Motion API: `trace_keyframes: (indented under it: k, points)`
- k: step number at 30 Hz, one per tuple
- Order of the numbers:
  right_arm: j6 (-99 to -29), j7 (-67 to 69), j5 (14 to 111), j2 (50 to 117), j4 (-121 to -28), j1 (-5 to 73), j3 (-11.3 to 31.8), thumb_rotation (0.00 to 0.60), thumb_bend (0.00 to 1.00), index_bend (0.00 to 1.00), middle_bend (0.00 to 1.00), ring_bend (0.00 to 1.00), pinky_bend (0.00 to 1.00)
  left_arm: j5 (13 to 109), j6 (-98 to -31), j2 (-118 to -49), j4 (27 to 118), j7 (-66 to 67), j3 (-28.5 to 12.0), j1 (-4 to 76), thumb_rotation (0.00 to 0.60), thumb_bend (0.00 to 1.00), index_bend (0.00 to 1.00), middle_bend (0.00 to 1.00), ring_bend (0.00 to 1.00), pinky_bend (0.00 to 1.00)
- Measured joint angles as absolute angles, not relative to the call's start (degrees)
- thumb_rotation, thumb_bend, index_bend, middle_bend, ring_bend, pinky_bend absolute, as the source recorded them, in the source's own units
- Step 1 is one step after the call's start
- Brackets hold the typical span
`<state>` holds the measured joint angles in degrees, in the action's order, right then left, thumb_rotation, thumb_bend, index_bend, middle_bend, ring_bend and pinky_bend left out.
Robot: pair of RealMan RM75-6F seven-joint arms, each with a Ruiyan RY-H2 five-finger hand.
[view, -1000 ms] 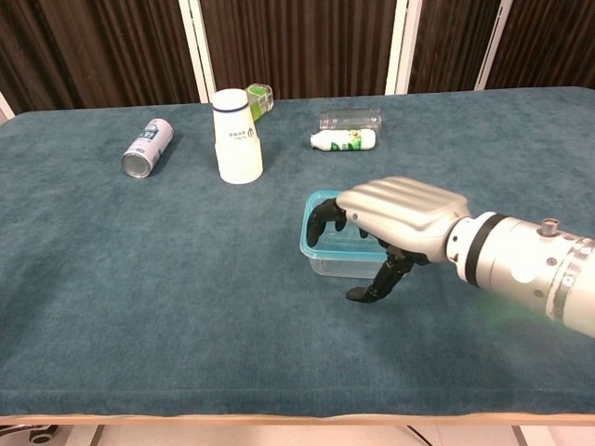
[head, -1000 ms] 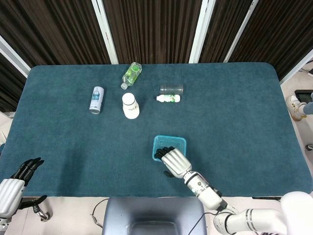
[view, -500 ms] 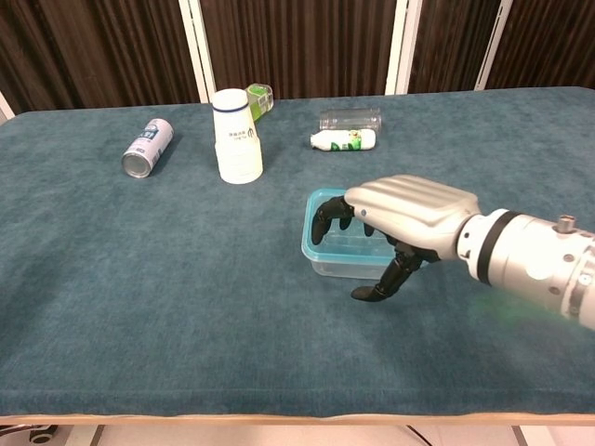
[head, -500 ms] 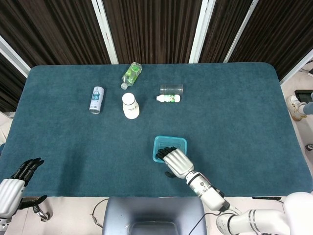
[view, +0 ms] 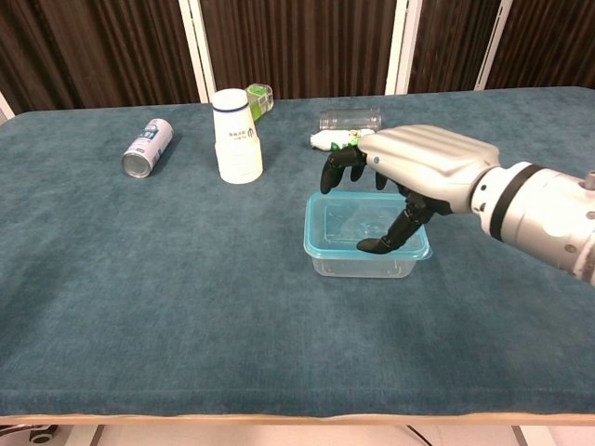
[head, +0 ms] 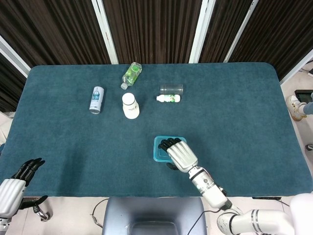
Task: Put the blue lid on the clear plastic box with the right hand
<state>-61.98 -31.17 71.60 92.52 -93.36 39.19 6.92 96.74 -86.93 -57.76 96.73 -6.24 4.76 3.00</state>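
Fingers (view: 346, 163) spread just above blue lid (view: 363, 232).

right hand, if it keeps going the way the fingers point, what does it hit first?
Likely the small white bottle lying down, just past the right hand. The fingers point up-table, above the lidded box. Height is unclear; it might pass over the bottle.

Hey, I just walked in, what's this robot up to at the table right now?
The robot's right hand hangs just above a clear plastic box whose blue lid is already seated on it, on the teal table. The hand holds nothing, its fingers curled downward, with the thumb tip close to the lid. The left hand sits idle off the table's near corner. A can, a white cup and bottles lie further back, untouched.
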Motion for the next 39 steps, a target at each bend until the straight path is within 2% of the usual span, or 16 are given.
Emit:
trace_keyframes:
  k: [13, 39]
  points:
    - [-57.0, -30.3, 67.5, 96.4, -86.1, 42.5, 9.2, 0.600, 0.37, 0.42, 0.38, 0.30, 0.46, 96.7, -87.1, -57.6, 96.5, -7.1, 4.7, 3.0, 0.600, 0.46, 0.13, 0.09, 0.09, 0.41]
    - [-54.2, -24.3, 68.7, 98.4, -79.1, 43.3, 7.9, 0.600, 0.37, 0.41, 0.38, 0.29, 0.44, 96.5, -87.0, -57.5, 96.3, -7.8, 4.7, 3.1, 0.600, 0.46, 0.13, 0.09, 0.09, 0.41]
